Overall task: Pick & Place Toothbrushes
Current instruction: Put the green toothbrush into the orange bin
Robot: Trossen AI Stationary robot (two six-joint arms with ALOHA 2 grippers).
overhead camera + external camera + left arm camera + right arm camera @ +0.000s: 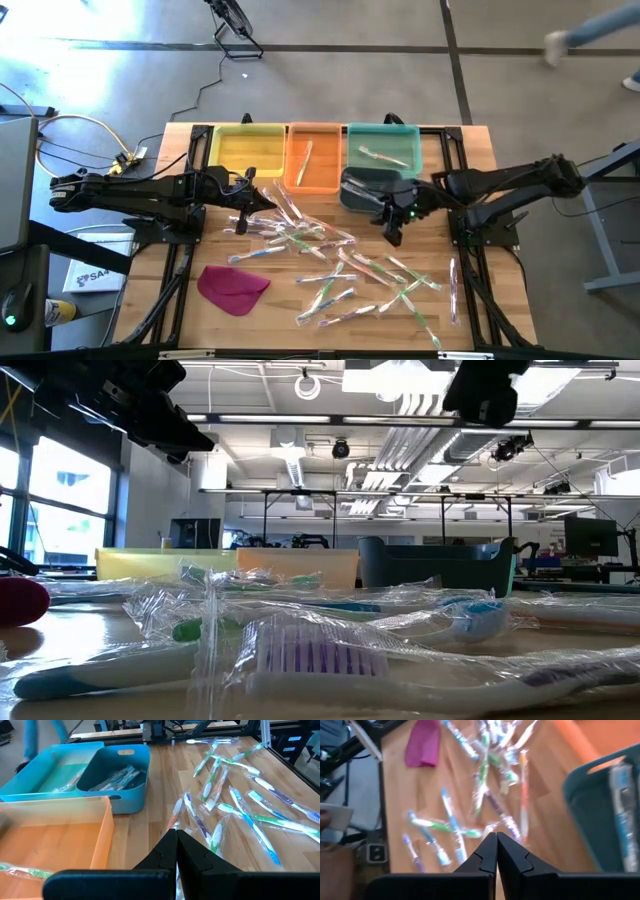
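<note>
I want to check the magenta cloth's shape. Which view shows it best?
The high view: the whole magenta cloth lies unobstructed. The right wrist view blurs it, the low view catches only an edge, the left wrist view misses it.

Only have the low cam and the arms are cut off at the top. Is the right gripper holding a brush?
Observer: No. The right gripper is shut on nothing, above the brushes beside the dark bin.
Operator: Left one?
Observer: The left gripper is shut too, at the pile's edge near the orange bin.
Operator: Anything in that dark bin?
Observer: Yes, the left wrist view shows several wrapped brushes lying in it.
</note>
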